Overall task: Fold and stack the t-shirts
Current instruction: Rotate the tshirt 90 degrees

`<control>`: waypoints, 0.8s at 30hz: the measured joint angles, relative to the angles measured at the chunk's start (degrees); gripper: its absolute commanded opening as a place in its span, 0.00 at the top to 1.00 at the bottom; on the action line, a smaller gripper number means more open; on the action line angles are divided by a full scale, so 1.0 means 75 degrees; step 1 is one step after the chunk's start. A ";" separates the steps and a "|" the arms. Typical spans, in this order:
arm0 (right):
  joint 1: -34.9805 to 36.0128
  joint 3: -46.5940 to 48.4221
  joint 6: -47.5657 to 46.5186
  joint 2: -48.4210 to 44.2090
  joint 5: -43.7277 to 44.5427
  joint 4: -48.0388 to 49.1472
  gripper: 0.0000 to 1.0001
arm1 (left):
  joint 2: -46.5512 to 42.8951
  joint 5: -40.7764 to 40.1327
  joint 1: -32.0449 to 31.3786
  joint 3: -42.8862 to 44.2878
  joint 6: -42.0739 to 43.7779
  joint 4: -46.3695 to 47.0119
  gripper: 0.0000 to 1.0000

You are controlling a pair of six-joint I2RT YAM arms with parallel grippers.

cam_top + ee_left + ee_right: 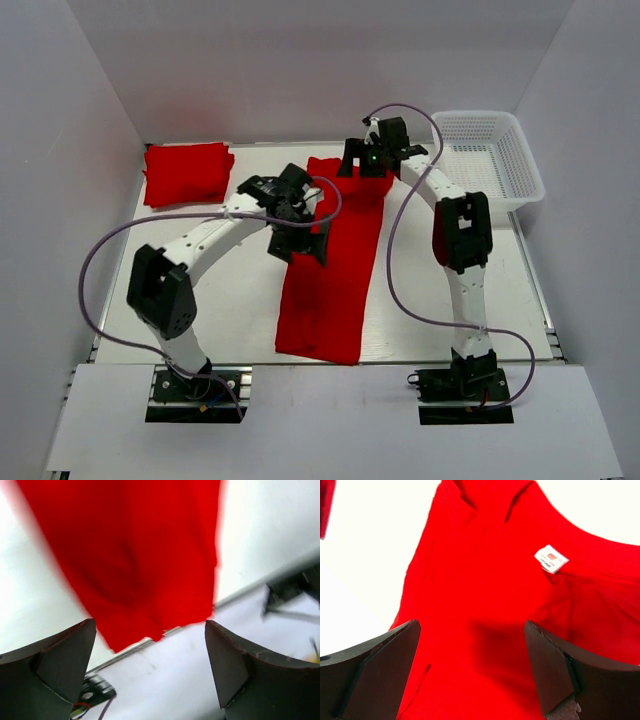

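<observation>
1. The table [230, 300] carries everything. Bare white surface lies on both sides of my left fingers [303, 248], but walls [70, 200] close it in at the far side and both flanks, so sideways sweeps have a limit.
2. The t-shirt [335, 270] in work lies flat as one long, narrow red strip. Its collar end is under my right fingers [366, 165], it passes beneath my left fingers, and its hem stops just short of the table's near edge. I judge it has been narrowed like this so it can next be folded end over end.
3. The folded t-shirts [187, 172] sit as a compact red pile well to the left of my left fingers, by the far left corner. That looks like the stack this one should join, and the bare table between is open for carrying it across.
4. The white mesh basket [478, 116] stands just right of my right fingers, apart from the cloth. Its wall is what I would clip if I swung right.
5. Both pairs of fingers are spread wide and hold nothing. The left hang over the strip's left edge about halfway along, and the right hang over the collar.
6. The white neck tag [551, 559] lies face up just ahead of my right fingers, nearer the right-hand tip, and marks the collar edge to pick.
</observation>
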 measured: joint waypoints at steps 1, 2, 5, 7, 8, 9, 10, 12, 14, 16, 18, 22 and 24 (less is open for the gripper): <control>0.0009 -0.0114 -0.0061 -0.0230 0.0082 -0.0032 0.10 | -0.0152 -0.0373 0.0064 0.0009 -0.0114 -0.0079 0.00; 0.0020 -0.0227 -0.0143 -0.0493 0.0219 -0.0108 0.10 | -0.0294 -0.0752 0.0146 -0.0023 -0.0248 -0.0160 0.00; 0.0152 -0.0396 -0.0283 -0.1128 0.0781 -0.0408 0.10 | -0.0729 -0.1751 0.0458 -0.0402 -0.0673 -0.0294 0.00; 0.0318 -0.0627 -0.0318 -0.1486 0.1256 -0.0545 0.10 | -0.0927 -0.2320 0.0764 -0.0647 -0.0912 -0.0326 0.00; 0.0431 -0.0790 -0.0303 -0.1638 0.1466 -0.0618 0.10 | -0.0997 -0.2547 0.0944 -0.0752 -0.1011 -0.0291 0.00; 0.0560 -0.1032 -0.0256 -0.1792 0.1667 -0.0635 0.10 | -0.1072 -0.2736 0.1148 -0.0871 -0.1087 -0.0160 0.00; 0.0705 -0.1306 -0.0187 -0.1926 0.1821 -0.0694 0.10 | -0.1125 -0.2882 0.1373 -0.0982 -0.1154 -0.0032 0.00; 0.0947 -0.1950 -0.0012 -0.2122 0.2043 -0.0752 0.10 | -0.1163 -0.3063 0.1784 -0.1110 -0.1250 0.0178 0.00; 0.1201 -0.2605 0.0134 -0.2238 0.2162 -0.0871 0.10 | -0.1163 -0.3165 0.2229 -0.1180 -0.1311 0.0446 0.00; 0.1419 -0.3238 0.0256 -0.2288 0.2221 -0.0962 0.10 | -0.1163 -0.3197 0.2602 -0.1224 -0.1320 0.0699 0.00; 0.1571 -0.3710 0.0356 -0.2291 0.2218 -0.1125 0.10 | -0.1172 -0.3156 0.2868 -0.1326 -0.1309 0.1014 0.00; 0.1580 -0.3943 0.0589 -0.2282 0.2142 -0.1172 0.10 | -0.1172 -0.2891 0.3182 -0.1585 -0.1212 0.1349 0.00; 0.1515 -0.3786 0.0697 -0.2136 0.2124 -0.1224 0.10 | -0.1166 -0.2699 0.3296 -0.1667 -0.1084 0.1437 0.00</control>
